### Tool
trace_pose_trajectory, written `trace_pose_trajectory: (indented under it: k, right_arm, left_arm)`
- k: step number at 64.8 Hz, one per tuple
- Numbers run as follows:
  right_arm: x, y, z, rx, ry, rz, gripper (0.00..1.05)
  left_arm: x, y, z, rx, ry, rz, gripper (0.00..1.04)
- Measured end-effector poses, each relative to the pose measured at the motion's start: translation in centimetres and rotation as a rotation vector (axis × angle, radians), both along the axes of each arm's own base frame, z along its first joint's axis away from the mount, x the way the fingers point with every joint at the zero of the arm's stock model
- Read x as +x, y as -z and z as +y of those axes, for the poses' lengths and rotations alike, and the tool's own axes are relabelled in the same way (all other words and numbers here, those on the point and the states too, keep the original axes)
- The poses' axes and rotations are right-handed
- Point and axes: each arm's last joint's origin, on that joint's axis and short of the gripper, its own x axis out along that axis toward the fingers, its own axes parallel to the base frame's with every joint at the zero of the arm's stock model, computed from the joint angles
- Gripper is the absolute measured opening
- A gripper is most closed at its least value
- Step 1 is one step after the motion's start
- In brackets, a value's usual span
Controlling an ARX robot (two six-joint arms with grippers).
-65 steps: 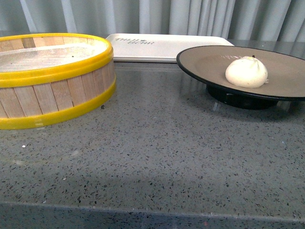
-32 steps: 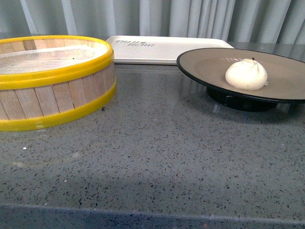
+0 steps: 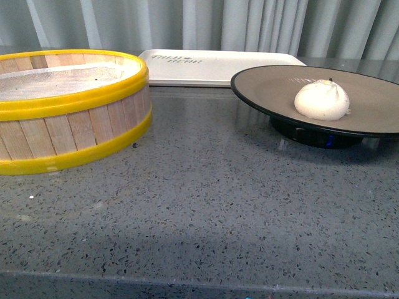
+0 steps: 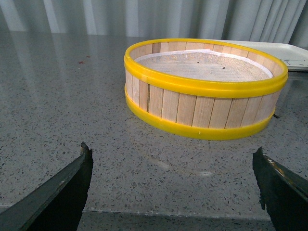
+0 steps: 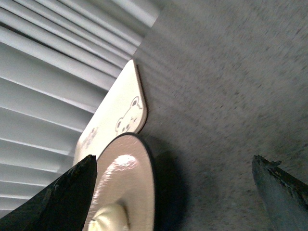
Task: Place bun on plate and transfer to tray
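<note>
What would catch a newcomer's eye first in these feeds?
The large yellow-rimmed wooden steamer basket at the left of the grey speckled counter draws the eye first, and no bun shows inside it. Next is the white bun sitting on the tan, black-rimmed plate at the right. The cream tray lies behind both, against the curtain.

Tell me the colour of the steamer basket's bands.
Bright yellow bands on the steamer basket; clearest in left wrist view.
</note>
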Motion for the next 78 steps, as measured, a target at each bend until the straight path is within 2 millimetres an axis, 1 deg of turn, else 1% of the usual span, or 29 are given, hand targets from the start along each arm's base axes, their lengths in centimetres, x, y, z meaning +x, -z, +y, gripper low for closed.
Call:
trace_pose_trajectory:
  k: [10,20,25,35,49,54,62,64,67,69,78]
  right_arm:
    - [1.0,1.0,1.4,0.160,-0.072,0.060,0.96]
    - [1.7,1.7,2.4,0.249,-0.114,0.106,0.96]
    - [2.3,1.9,3.2,0.295,-0.157,0.129,0.96]
    - [3.1,1.9,4.5,0.356,-0.234,0.161,0.96]
    - [3.1,1.9,6.3,0.386,-0.306,0.184,0.96]
    - [3.1,2.0,6.3,0.386,-0.307,0.193,0.85]
    - [3.0,2.2,6.2,0.385,-0.301,0.206,0.64]
    - [3.0,2.2,6.1,0.385,-0.299,0.206,0.60]
    - [3.0,2.3,6.0,0.385,-0.294,0.208,0.51]
    - [2.9,2.3,6.0,0.384,-0.293,0.208,0.48]
    - [2.7,2.4,5.6,0.385,-0.284,0.207,0.23]
  left_arm:
    - [0.0,0.0,0.0,0.000,0.000,0.000,0.98]
    - [0.0,0.0,0.0,0.000,0.000,0.000,0.98]
    - [0.0,0.0,0.0,0.000,0.000,0.000,0.98]
    - [0.0,0.0,0.0,0.000,0.000,0.000,0.98]
    - [0.0,0.0,0.0,0.000,0.000,0.000,0.98]
    - [0.0,0.0,0.0,0.000,0.000,0.000,0.98]
    - [0.0,0.0,0.0,0.000,0.000,0.000,0.98]
    - [0.0,0.0,0.0,0.000,0.000,0.000,0.98]
    - [0.0,0.0,0.0,0.000,0.000,0.000,0.98]
    - [0.0,0.0,0.0,0.000,0.000,0.000,0.98]
    - [0.0,0.0,0.0,0.000,0.000,0.000,0.98]
